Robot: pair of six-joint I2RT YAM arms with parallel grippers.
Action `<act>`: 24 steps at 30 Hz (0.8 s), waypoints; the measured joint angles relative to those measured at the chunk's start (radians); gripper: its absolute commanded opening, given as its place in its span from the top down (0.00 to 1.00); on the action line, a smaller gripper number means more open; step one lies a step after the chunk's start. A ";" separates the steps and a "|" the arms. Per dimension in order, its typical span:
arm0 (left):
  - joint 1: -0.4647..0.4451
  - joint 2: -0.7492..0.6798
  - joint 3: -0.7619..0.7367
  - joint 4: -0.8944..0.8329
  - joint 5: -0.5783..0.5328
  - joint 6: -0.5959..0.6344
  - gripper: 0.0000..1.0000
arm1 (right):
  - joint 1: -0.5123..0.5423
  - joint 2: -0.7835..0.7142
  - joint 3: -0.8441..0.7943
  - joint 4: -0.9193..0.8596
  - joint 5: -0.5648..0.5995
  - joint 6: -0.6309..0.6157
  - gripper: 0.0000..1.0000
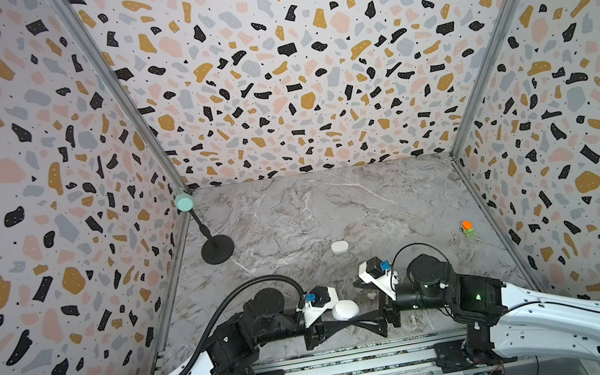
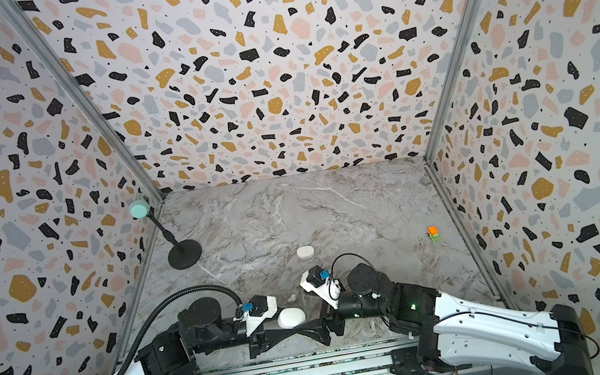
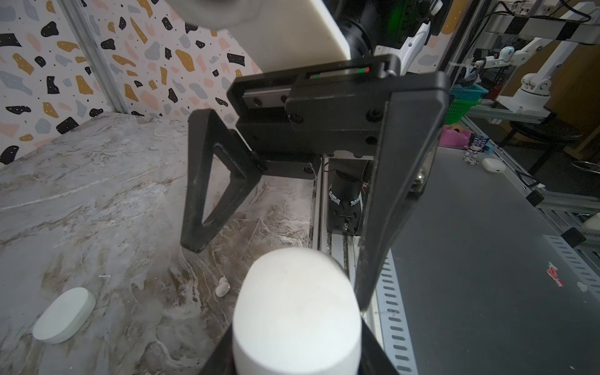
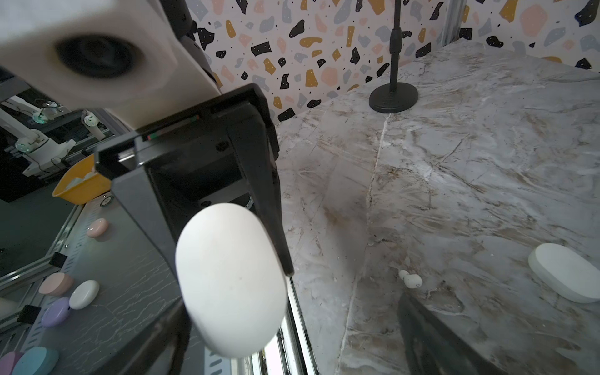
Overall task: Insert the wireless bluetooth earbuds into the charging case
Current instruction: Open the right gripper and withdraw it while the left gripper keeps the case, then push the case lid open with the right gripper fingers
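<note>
Facing each other over the near edge of the marble table [image 1: 294, 213], the two grippers are shown tip to tip. A white oval charging case [image 1: 345, 309] is pinched between the fingers of the left gripper [image 1: 337, 324]. The fingers of the right gripper [image 1: 365, 322] are spread wide on either side of the case's free end, and contact with it cannot be judged. One earbud [image 4: 410, 280] is seen lying loose on the marble just beyond the grippers. A second white case [image 1: 339, 247] lies flat farther back, apart from the earbud. In both wrist views much of the table is masked by the held case and the opposing gripper. A black stand [image 1: 217, 249] with a mint head is placed near the left wall, and a small orange-and-green toy [image 1: 466, 229] near the right wall. Pastel cases [image 4: 56, 284] are seen on the grey bench [image 4: 107, 318] outside the cell.
</note>
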 measured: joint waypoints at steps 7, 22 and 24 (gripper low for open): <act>0.005 0.000 0.000 0.000 -0.002 0.000 1.00 | 0.003 0.002 0.004 -0.004 0.041 0.000 0.02; 0.012 0.012 -0.004 0.003 -0.016 -0.001 1.00 | 0.010 0.000 0.018 -0.037 0.110 0.001 0.02; 0.013 0.013 -0.004 0.003 -0.020 -0.002 1.00 | 0.009 0.000 0.023 -0.042 0.117 0.001 0.02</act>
